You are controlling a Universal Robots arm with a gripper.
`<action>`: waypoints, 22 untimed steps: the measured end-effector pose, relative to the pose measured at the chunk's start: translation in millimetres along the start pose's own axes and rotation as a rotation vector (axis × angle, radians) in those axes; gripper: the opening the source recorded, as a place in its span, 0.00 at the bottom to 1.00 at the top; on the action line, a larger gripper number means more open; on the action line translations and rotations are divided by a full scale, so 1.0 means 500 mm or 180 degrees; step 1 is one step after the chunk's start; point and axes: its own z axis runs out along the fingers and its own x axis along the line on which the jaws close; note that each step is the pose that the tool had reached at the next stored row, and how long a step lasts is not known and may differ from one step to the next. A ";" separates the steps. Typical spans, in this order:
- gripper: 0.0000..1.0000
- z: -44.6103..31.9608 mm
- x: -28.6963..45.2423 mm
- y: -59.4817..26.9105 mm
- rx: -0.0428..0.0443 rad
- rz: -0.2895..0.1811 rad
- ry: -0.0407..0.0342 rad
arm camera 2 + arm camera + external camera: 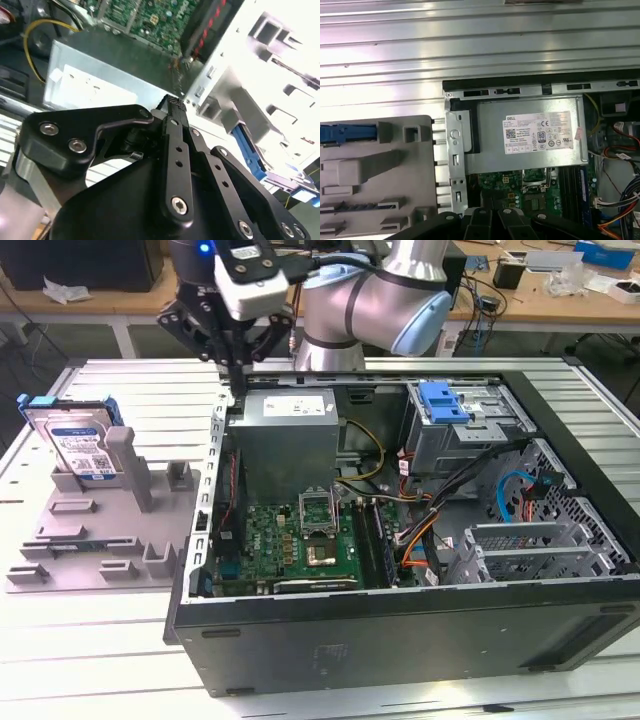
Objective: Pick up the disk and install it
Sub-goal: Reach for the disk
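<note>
Fingers [176,125]: clenched together, grasping nothing.
Gripper [237,383]: above the far left corner of the open computer case [400,625], beside the grey power-supply box [285,435].
Disk [80,445]: upright in the grey holder [90,540] on the tabletop [130,380], upper left of the exterior view, well apart from the gripper.

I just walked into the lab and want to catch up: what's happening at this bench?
The robot arm's gripper, shut and holding nothing, hangs over a corner of the open computer case, beside the power supply. The disk stands in the grey holder at the exterior view's left, outside the case, not yet picked up.
</note>
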 end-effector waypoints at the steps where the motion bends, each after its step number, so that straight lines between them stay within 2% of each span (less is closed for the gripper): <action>1: 0.11 0.000 0.011 0.005 0.0001 0.0001 0.0000; 3: 0.11 0.001 0.041 0.016 0.0005 0.0001 0.0000; 4: 0.11 0.001 0.052 0.020 0.0006 0.0000 0.0000; 18: 0.11 0.004 0.177 0.063 0.0013 0.0000 -0.0001; 22: 0.11 0.007 0.225 0.077 0.0016 0.0000 -0.0001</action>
